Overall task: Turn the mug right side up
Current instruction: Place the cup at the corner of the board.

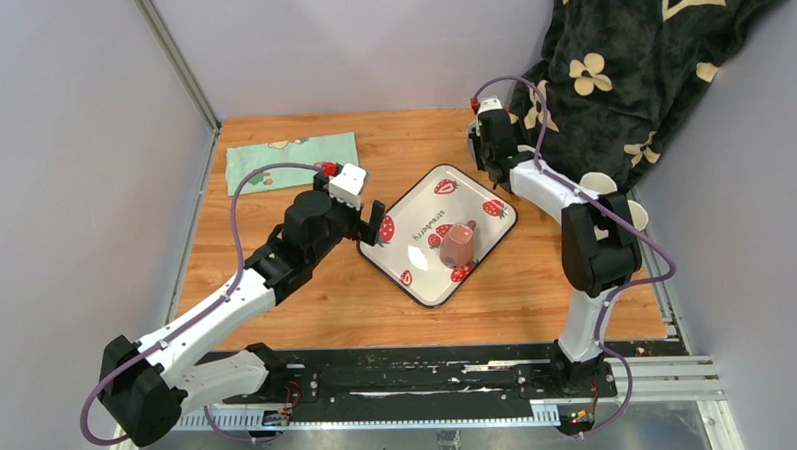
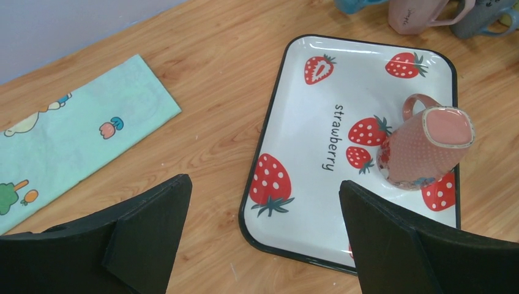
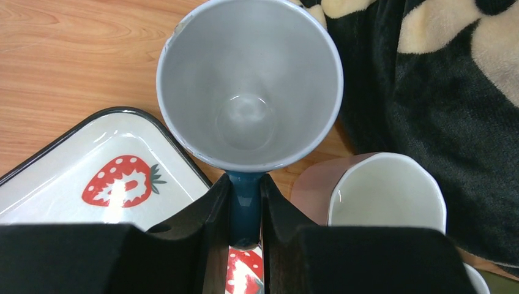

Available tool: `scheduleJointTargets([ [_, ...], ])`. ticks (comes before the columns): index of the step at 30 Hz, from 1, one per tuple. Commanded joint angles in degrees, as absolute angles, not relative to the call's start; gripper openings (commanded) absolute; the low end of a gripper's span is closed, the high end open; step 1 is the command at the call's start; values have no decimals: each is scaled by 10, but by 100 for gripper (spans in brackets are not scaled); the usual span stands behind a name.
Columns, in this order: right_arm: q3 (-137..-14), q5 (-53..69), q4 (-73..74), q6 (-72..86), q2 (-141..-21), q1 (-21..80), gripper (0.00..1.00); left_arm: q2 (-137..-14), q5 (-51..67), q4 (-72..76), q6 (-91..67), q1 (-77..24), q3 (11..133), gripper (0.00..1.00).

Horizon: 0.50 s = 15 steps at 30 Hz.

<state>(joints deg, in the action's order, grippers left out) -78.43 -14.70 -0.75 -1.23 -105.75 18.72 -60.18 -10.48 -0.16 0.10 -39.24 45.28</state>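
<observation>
**Item:** pink speckled mug (image 2: 425, 147), base up, on strawberry tray (image 2: 306, 122).
**Left tool** (image 2: 263, 187): spread wide over the desk, short of the tray.
**Right tool** (image 3: 245, 196): pinching the handle of a blue-grey mug (image 3: 248, 79), mouth up.
**Handling:** straddle the pink body squarely and clamp firmly before rolling.

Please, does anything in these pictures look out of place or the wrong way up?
Yes. The pink dotted mug stands upside down on the strawberry tray, with its base up and its mouth on the tray. The blue mug, which the right gripper holds by the handle, is upright.
</observation>
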Motion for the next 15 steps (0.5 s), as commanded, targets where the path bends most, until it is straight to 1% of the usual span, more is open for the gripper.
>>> scheduleJointTargets([
  [1,-816,-143,-33,-3,-1066,174,0,-603,-116,3,13,-396,474,100],
  [15,-841,-120,-23,15,-1115,155,0,-600,-130,-14,32,-396,472,100],
])
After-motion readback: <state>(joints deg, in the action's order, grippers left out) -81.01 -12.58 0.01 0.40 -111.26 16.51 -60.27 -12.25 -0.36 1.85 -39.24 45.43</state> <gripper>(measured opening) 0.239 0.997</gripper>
